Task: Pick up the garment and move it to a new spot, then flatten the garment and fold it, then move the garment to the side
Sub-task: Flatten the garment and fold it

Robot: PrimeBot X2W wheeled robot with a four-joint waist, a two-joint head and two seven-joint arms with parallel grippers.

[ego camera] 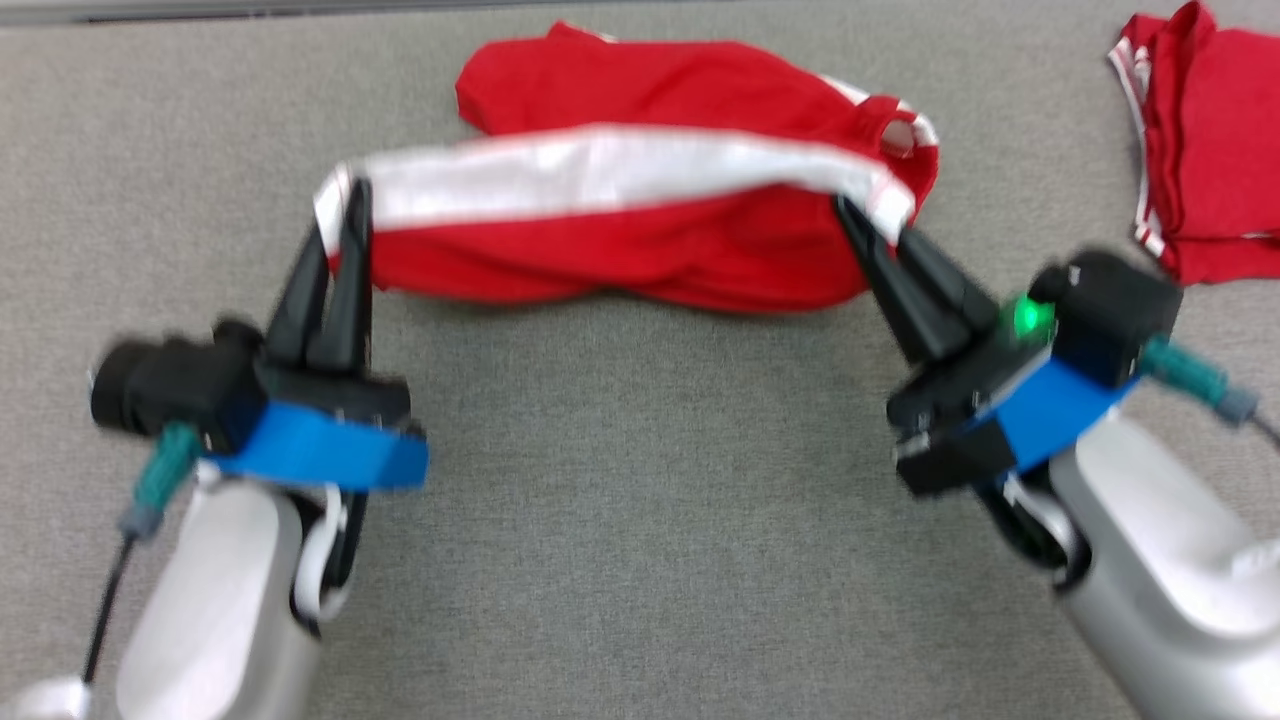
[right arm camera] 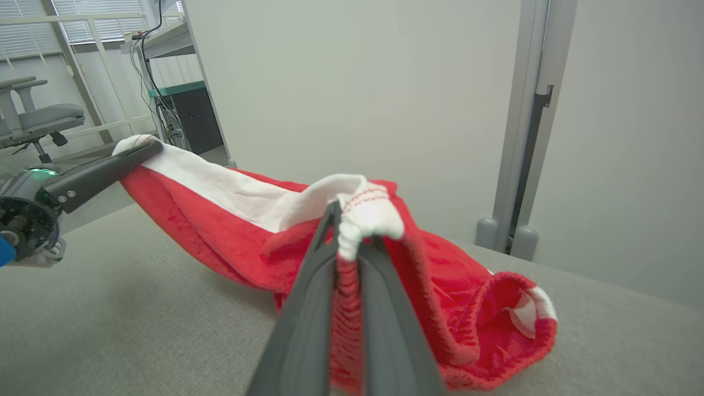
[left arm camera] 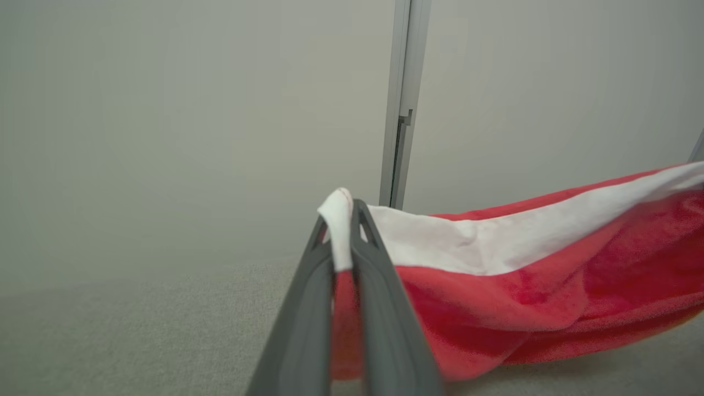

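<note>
The garment (ego camera: 620, 250) is a bright red pair of shorts with a wide white band, stretched between my two grippers above the grey table. My left gripper (ego camera: 345, 200) is shut on the band's left end; in the left wrist view the white edge (left arm camera: 338, 231) sticks up between the left gripper (left arm camera: 344, 220) fingers. My right gripper (ego camera: 870, 215) is shut on the striped right end, where white-and-red trim (right arm camera: 366, 214) bunches over the right gripper (right arm camera: 352, 231) tips. The rest of the garment (right arm camera: 473, 308) sags onto the table behind. The left gripper's fingers (right arm camera: 99, 173) also show in the right wrist view.
A second red garment (ego camera: 1210, 150) with striped trim lies folded at the table's far right. A grey partition wall with a metal post (right arm camera: 522, 126) stands close behind the table. An office chair (right arm camera: 33, 118) and a desk are beyond the left side.
</note>
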